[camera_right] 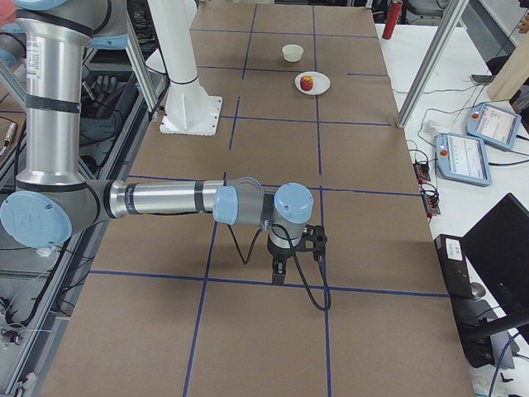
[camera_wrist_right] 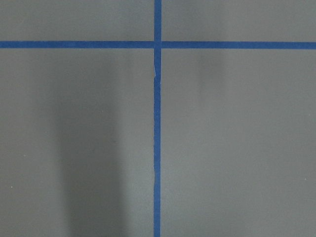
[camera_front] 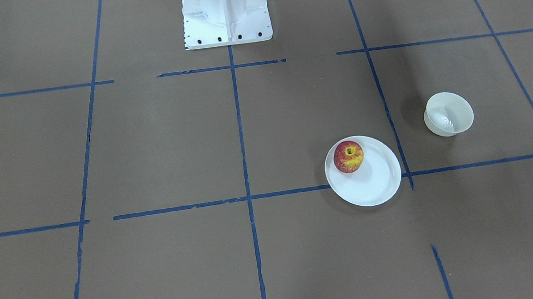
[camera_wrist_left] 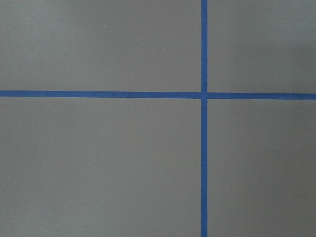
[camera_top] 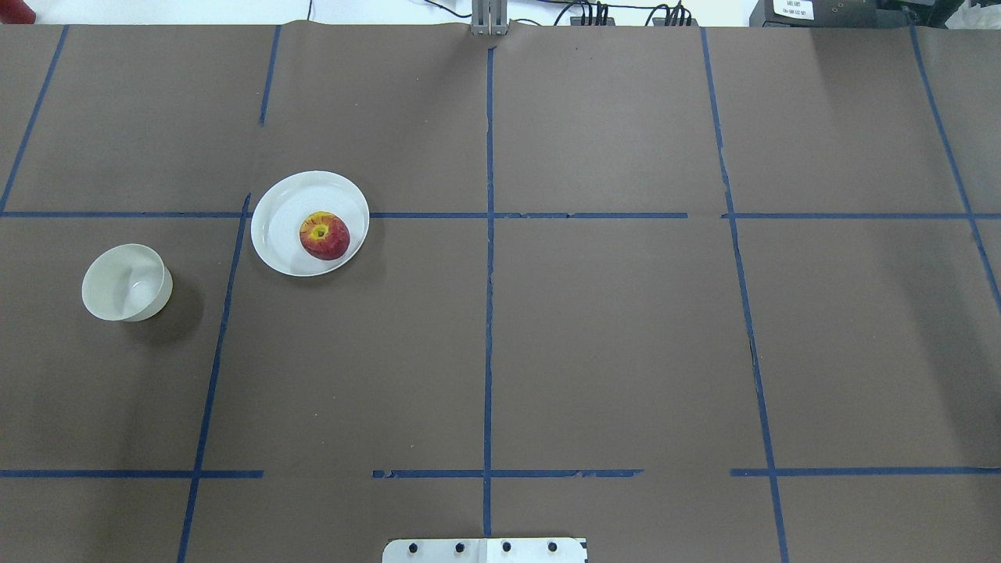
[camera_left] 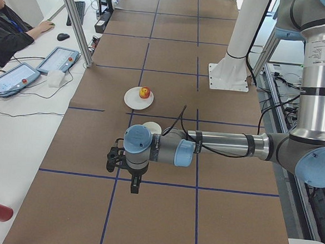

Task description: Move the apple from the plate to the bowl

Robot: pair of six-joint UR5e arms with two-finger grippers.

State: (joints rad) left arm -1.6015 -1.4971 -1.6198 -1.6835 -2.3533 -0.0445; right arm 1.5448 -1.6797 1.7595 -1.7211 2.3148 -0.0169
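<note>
The red and yellow apple (camera_top: 324, 235) (camera_front: 348, 156) sits on the flat white plate (camera_top: 281, 219) (camera_front: 375, 182), toward the robot's side of it. The small cream bowl (camera_top: 127, 282) (camera_front: 448, 113) stands empty on the table, apart from the plate, further toward the robot's left. My left gripper (camera_left: 134, 185) shows only in the exterior left view, high above the table and short of the bowl; I cannot tell if it is open. My right gripper (camera_right: 278, 275) shows only in the exterior right view, far from the dishes; I cannot tell its state. Both wrist views show only table.
The brown table cover (camera_top: 610, 328) carries a grid of blue tape lines. The robot's white base (camera_front: 225, 8) stands at the table's middle edge. An operator (camera_left: 7, 27) sits at a side desk with tablets (camera_left: 58, 60).
</note>
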